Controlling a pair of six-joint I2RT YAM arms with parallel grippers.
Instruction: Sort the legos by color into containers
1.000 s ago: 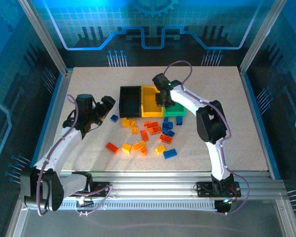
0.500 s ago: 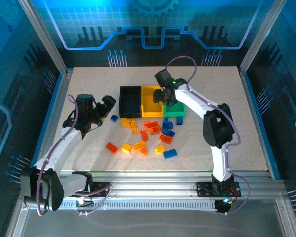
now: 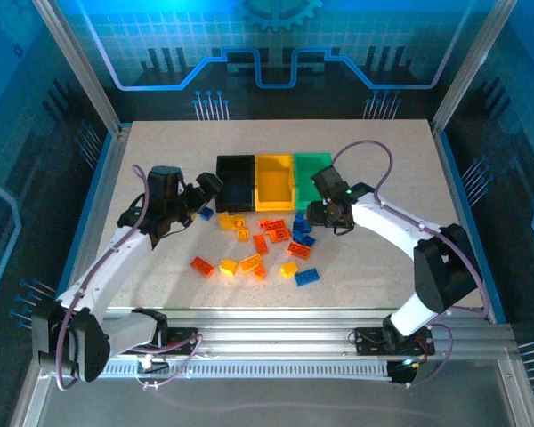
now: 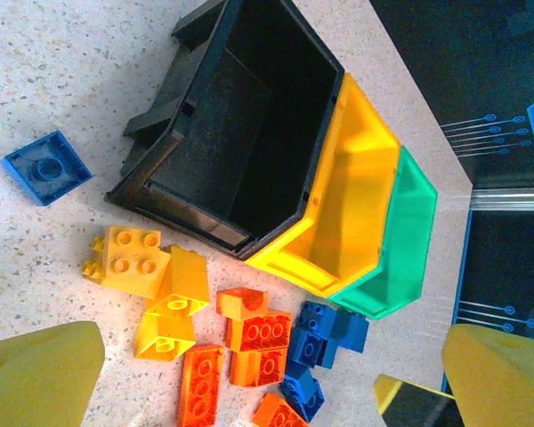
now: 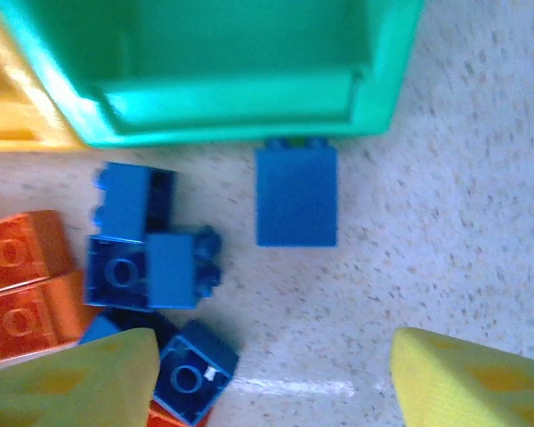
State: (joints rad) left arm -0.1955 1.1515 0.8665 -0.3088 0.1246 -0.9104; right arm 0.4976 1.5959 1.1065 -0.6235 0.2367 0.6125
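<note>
Speckled tabletop (image 3: 383,267) under blue light, both arms out over it. Up from its base comes the left arm (image 3: 116,258), elbow bent, wrist angled toward the black bin (image 3: 235,182). The left gripper (image 3: 205,197) hangs just left of that bin, spread wide, nothing between its tips. From the right the right arm (image 3: 392,227) sweeps in with its forearm low. The right gripper (image 3: 323,213) points down just in front of the green bin (image 3: 310,169). Its fingers (image 5: 71,374) stand apart and grip nothing, above bare table beside a cluster of blue bricks (image 5: 151,249). One blue brick (image 5: 295,196) lies against the green bin's front wall. Between the other two sits the yellow bin (image 3: 274,181). The legos (image 3: 267,240) lie scattered in front of the bins, colours mixed. A lone blue piece (image 4: 46,166) lies beside the black bin.
</note>
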